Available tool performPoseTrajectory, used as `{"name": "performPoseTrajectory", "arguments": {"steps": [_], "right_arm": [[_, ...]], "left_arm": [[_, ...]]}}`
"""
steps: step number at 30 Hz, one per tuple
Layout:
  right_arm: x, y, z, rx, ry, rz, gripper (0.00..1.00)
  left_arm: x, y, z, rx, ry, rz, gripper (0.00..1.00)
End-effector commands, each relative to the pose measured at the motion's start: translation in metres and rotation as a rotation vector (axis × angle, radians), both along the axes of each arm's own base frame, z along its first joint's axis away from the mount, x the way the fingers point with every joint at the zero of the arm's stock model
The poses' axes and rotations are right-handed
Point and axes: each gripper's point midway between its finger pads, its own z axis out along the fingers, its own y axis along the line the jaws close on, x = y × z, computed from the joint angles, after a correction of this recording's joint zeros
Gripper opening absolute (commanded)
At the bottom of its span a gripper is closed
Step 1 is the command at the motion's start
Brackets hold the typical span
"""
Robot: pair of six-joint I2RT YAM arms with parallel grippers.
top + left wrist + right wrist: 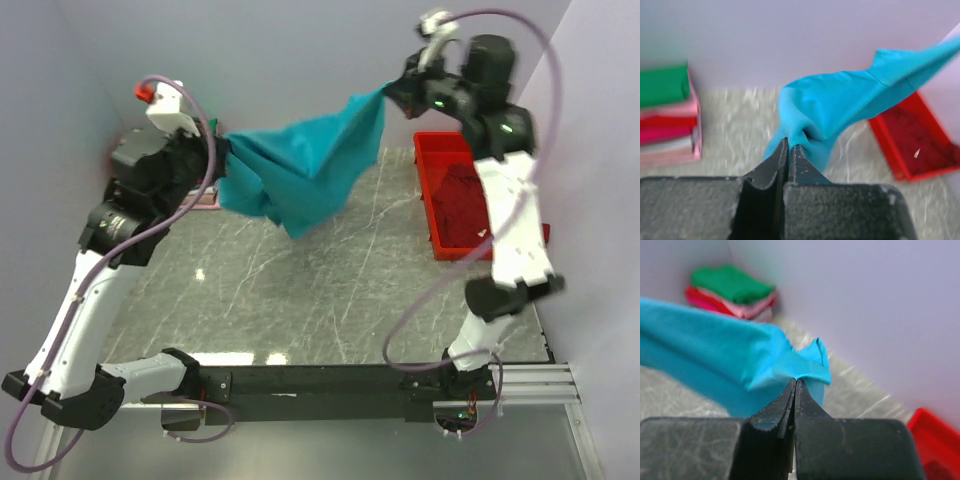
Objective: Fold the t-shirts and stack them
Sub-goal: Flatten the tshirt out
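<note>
A teal-blue t-shirt [305, 170] hangs stretched in the air between both grippers above the far part of the table. My left gripper [222, 150] is shut on its left end [805, 115]; my right gripper [392, 92] is shut on its right end [805, 367]. The shirt's middle sags toward the table. A stack of folded t-shirts [667, 115], green on top over pink and red, sits by the far left wall, also in the right wrist view [732, 292]. A dark maroon t-shirt [462, 200] lies in the red tray [430, 150].
The red plastic tray stands at the far right of the marble table [300, 300], partly behind my right arm. It also shows in the left wrist view [900, 155]. Lilac walls close in the back and both sides.
</note>
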Motion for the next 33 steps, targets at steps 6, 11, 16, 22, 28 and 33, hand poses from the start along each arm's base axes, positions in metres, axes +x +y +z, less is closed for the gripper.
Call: {"name": "performPoseTrajectory", "arguments": {"steps": [6, 11, 16, 22, 28, 33], "right_arm": [[-0.126, -0.032, 0.112, 0.1, -0.344, 0.036, 0.0], [-0.159, -0.018, 0.028, -0.029, -0.238, 0.231, 0.0], [-0.237, -0.014, -0.16, -0.294, 0.008, 0.564, 0.0], [-0.311, -0.019, -0.299, -0.53, 0.258, 0.789, 0.0], [-0.297, -0.027, -0.298, -0.586, 0.219, 0.709, 0.38], [-0.255, -0.027, -0.284, -0.528, 0.199, 0.527, 0.73]], "left_arm": [[-0.023, 0.006, 0.025, 0.045, -0.14, -0.07, 0.0], [-0.045, -0.009, -0.09, 0.017, 0.128, -0.161, 0.0], [-0.114, -0.046, -0.239, -0.224, 0.609, -0.325, 0.01], [-0.195, -0.053, -0.299, -0.366, 0.934, -0.399, 0.22], [-0.2, -0.029, -0.286, -0.274, 0.946, -0.286, 0.82], [-0.164, -0.015, -0.28, -0.197, 0.821, -0.17, 0.84]]}}
